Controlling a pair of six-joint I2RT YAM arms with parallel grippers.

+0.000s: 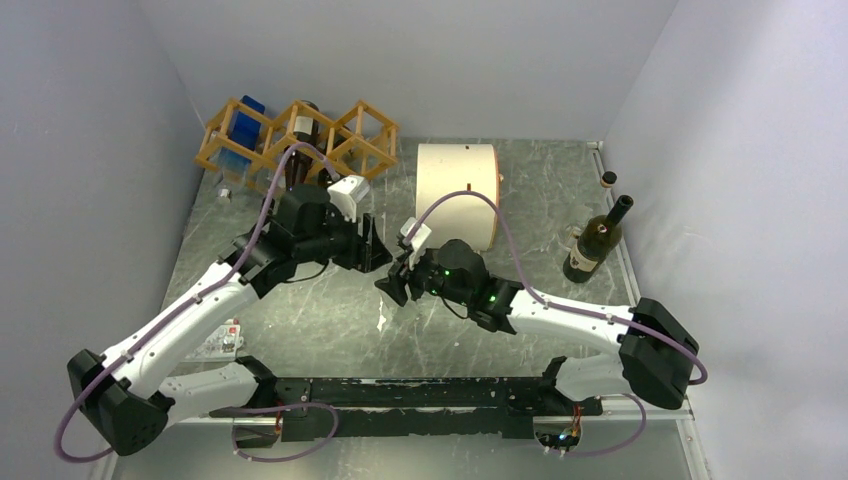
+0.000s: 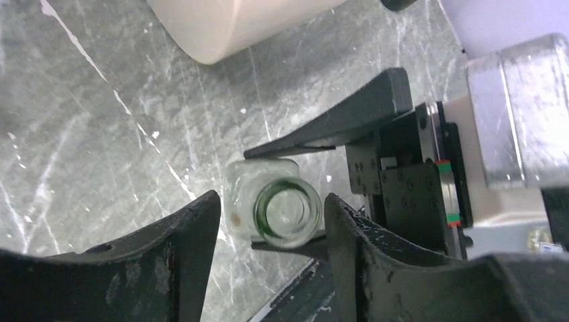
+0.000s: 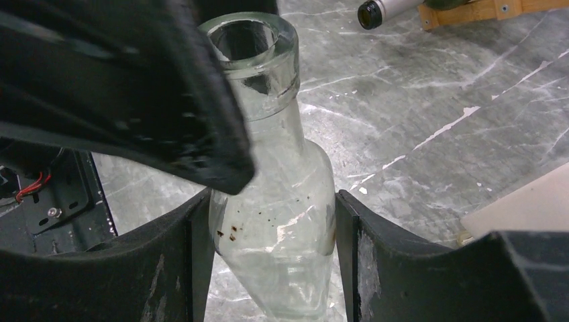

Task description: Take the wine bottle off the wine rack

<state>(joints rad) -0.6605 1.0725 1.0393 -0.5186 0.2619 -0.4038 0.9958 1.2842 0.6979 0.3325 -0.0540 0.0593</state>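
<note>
1. My right hand [image 3: 272, 218] is closed on the body of a clear glass bottle [image 3: 285, 188], with one finger pressed against each side of it.
2. My left hand [image 2: 272, 201] straddles the same bottle's neck from above. Its fingers are set wider than the neck: one sits against the rim of the open mouth, and a gap shows on the other side. It is parted around the neck, not clamped on it.
3. The bottle has no cap, and brown specks cling to its glass.
4. From overhead, my two hands meet over the middle of the grey marbled counter [image 1: 330, 320], just in front of a cream drum [image 1: 455, 180].
5. The wine rack [image 1: 345, 150] stands at the far left corner of the counter.
6. A dark wine bottle [image 1: 301, 125] with a white label lies in the rack's middle cell, its neck sticking out of the front.
7. A blue box [image 1: 245, 125] fills the rack's left cell.
8. A green wine bottle [image 1: 595, 240] stands upright near the right edge, well apart from the rack.
</note>
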